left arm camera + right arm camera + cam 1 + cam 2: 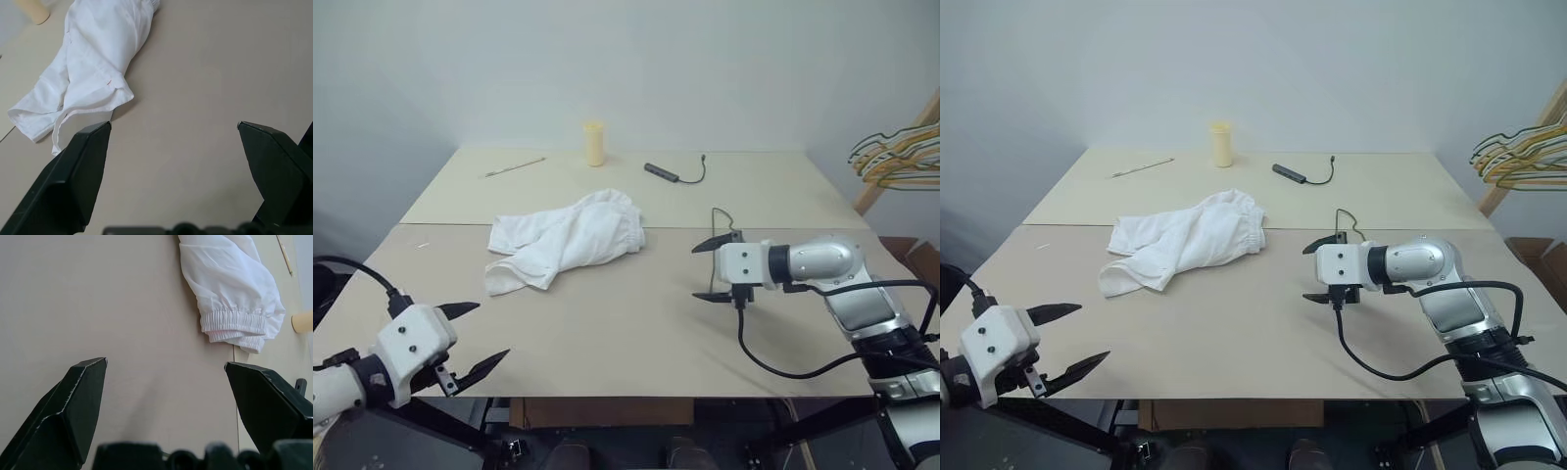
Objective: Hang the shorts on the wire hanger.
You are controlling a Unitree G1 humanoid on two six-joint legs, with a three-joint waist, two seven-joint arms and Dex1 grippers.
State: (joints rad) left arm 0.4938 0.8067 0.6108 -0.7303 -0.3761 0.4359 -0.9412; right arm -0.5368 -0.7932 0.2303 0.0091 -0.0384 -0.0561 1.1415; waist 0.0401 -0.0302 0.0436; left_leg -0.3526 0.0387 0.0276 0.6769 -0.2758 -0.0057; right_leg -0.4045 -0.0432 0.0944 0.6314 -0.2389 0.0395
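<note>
Both grippers, left [470, 338] and right [716, 268], are hovering open and empty above the table [626, 343]. Crumpled white shorts [566, 240] are lying beyond them, showing no readable writing.

Shorts [566, 240] on table [636, 323] centre-left; cup [595, 143], rod [515, 167] and cable adapter [663, 172] behind; bunched hangers [899, 157] far right.
</note>
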